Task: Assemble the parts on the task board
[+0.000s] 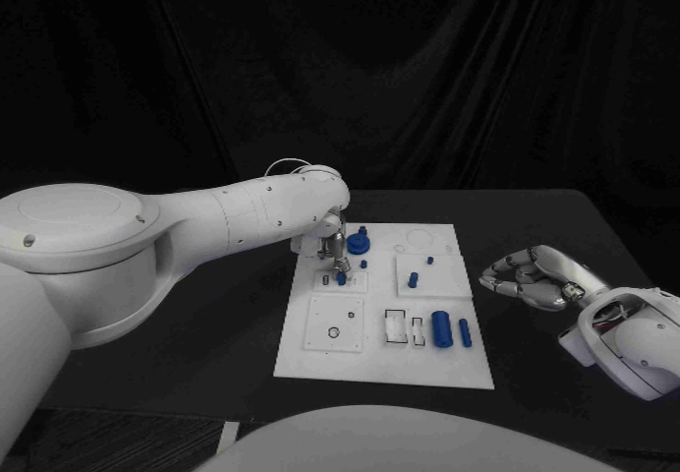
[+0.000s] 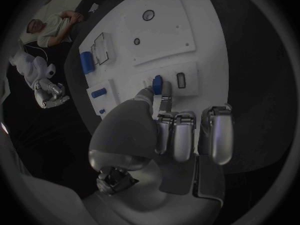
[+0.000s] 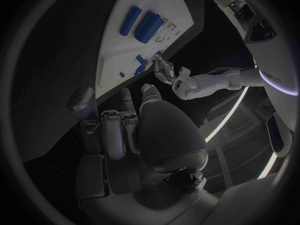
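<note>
Task board (image 1: 371, 359) lies mid-counter (image 1: 212, 315). Left hand (image 1: 334, 248) over board's far left part, thumb and a finger pinching small blue peg (image 2: 157, 81) at raised white block there; other fingers (image 2: 214, 132) curled in. Right hand (image 1: 532, 276) off board, just beside its right edge, fingers curled in, holding nothing. Two blue cylinders (image 1: 451, 328) lie side by side on board's near right part. Blue knob (image 1: 360, 239) stands beside left hand.
</note>
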